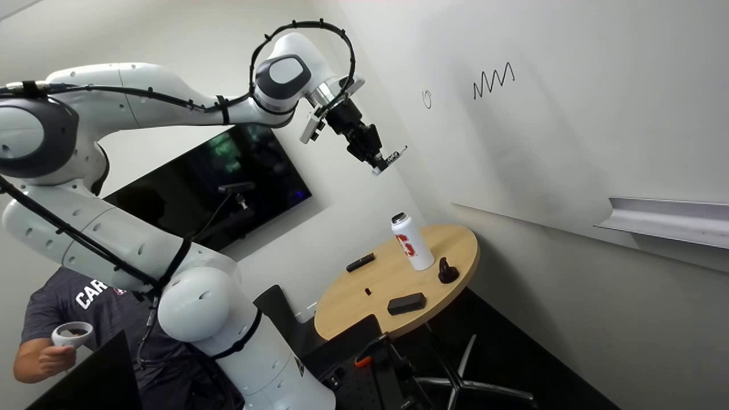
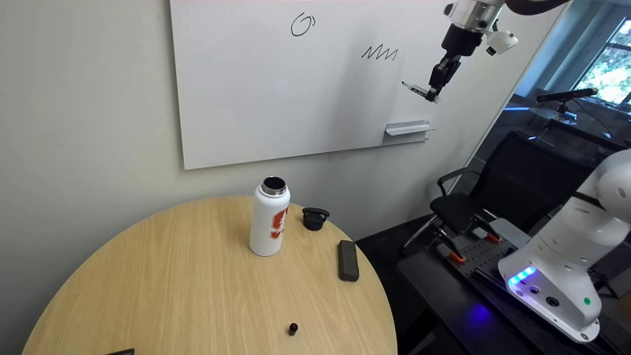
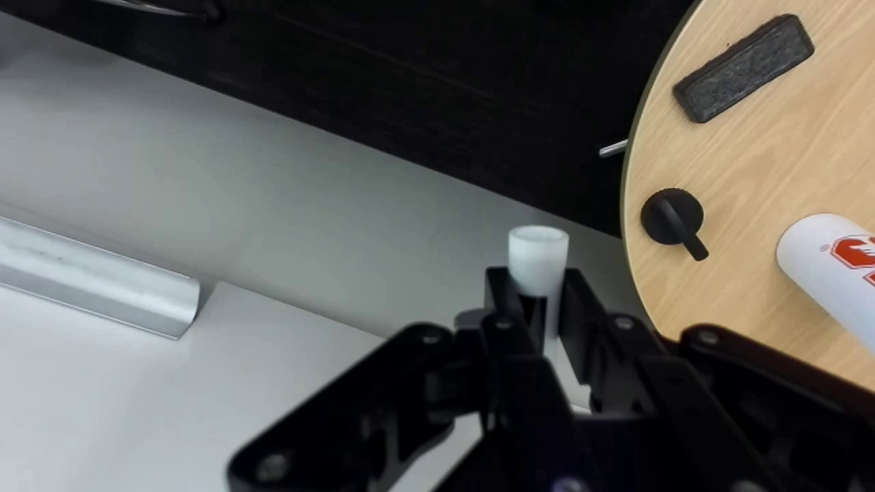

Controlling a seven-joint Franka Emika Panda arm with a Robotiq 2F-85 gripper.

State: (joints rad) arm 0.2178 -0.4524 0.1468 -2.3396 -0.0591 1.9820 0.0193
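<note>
My gripper is shut on a white marker, high above the table and apart from the whiteboard. The marker's dark tip is uncapped and points toward the board in both exterior views. In the wrist view the white rear end of the marker sticks out between the fingertips; its tip is hidden there. Black drawings mark the board: a loop and a zigzag. On the round table lies a small black cap. A dark eraser rests by the table's edge.
A white bottle stands upright without its lid; a black lid sits beside it. A metal tray juts from the board's lower edge. A remote lies on the table. Behind the arm are a person and a wall screen.
</note>
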